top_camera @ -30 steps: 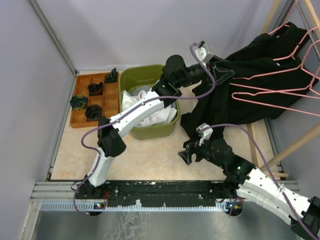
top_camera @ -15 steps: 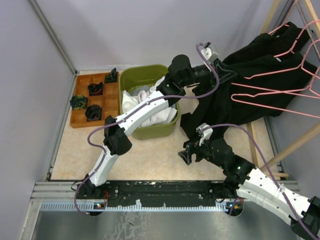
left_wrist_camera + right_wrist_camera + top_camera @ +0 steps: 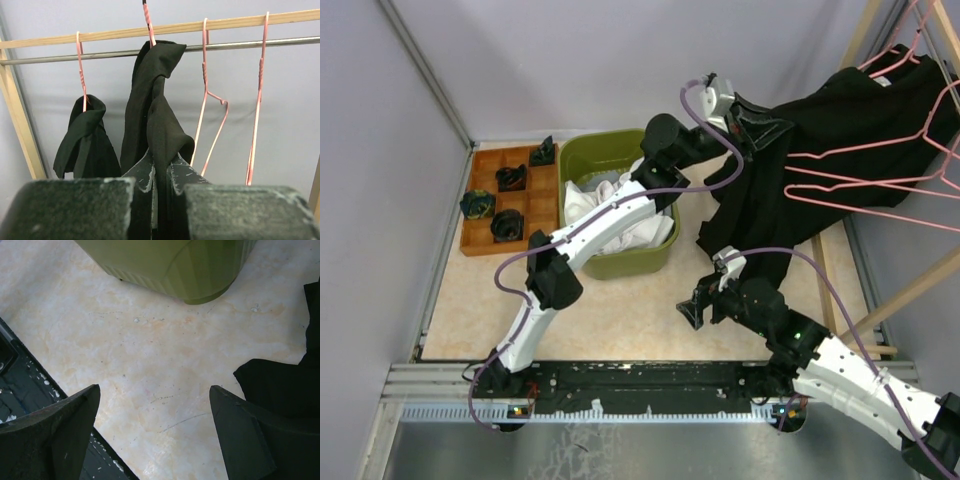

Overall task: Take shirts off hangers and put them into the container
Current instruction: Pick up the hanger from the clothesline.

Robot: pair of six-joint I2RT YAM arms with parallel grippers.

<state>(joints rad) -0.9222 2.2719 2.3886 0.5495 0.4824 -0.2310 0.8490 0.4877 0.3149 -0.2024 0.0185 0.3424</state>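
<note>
From above, the left fingers point(image 3: 758, 127) pinch a black shirt point(image 3: 820, 190) at 2 o'clock, draped from pink hangers point(image 3: 880, 190). The container point(image 3: 582, 160) sits at 11 o'clock. Left wrist: the shirt is clamped between both fingers. Right wrist: the right fingers point(image 3: 55, 430) are spread over the worktop point(image 3: 150, 365).

No writing, label, brand mark, number or sign can be read in any view. The olive-green rectangular plastic tub point(image 3: 630, 265), toward eleven o'clock in the overhead view, has plain walls. The black cloth shirts point(image 3: 840, 120) and thin pink wire hangers point(image 3: 204, 75), toward two o'clock, carry no legible print.
</note>
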